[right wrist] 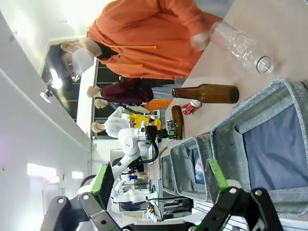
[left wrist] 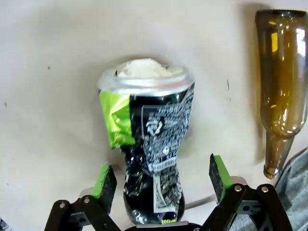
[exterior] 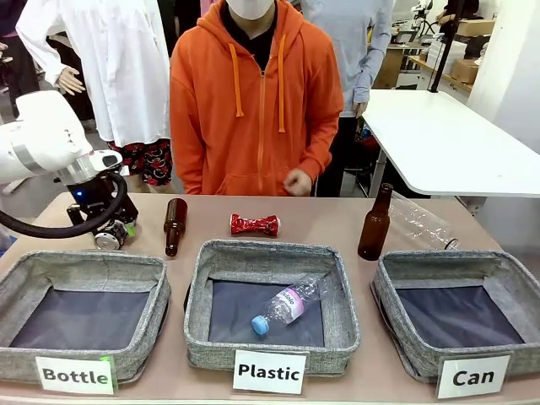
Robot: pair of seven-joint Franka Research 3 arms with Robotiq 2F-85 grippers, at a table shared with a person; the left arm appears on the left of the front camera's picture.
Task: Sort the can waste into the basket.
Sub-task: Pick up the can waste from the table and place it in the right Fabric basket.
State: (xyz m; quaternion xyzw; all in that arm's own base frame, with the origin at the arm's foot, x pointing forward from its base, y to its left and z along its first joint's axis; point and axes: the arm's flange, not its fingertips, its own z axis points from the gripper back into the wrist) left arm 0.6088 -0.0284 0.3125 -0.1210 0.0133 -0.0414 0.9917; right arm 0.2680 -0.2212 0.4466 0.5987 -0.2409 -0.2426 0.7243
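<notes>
Crushed shiny red metal can [exterior: 255, 224]: in the front view it lies on its side on the tan tabletop [exterior: 329, 211], just behind the grey woven-fabric basket labelled "Plastic" [exterior: 272, 251]. The crushed silver-grey can with dark print [exterior: 108, 239] lies behind and well left of that basket, under the left gripper [exterior: 112, 234]. The like basket labelled "Can" [exterior: 504, 268] sits right of the "Plastic" basket. A person in an orange hoodie [exterior: 253, 110] stands behind the "Plastic" basket, across the table. A white table [exterior: 439, 135] stands farther back, to the right.

Left wrist view: jaws spread, green pads [left wrist: 105, 185] either side of the dark-print can's pinched waist, with a gap at each pad.

Right wrist view, rolled sideways: the right gripper [right wrist: 161, 180] has its jaws spread with nothing between them. The red can shows beyond the "Plastic" basket. White ceiling with lights.
</notes>
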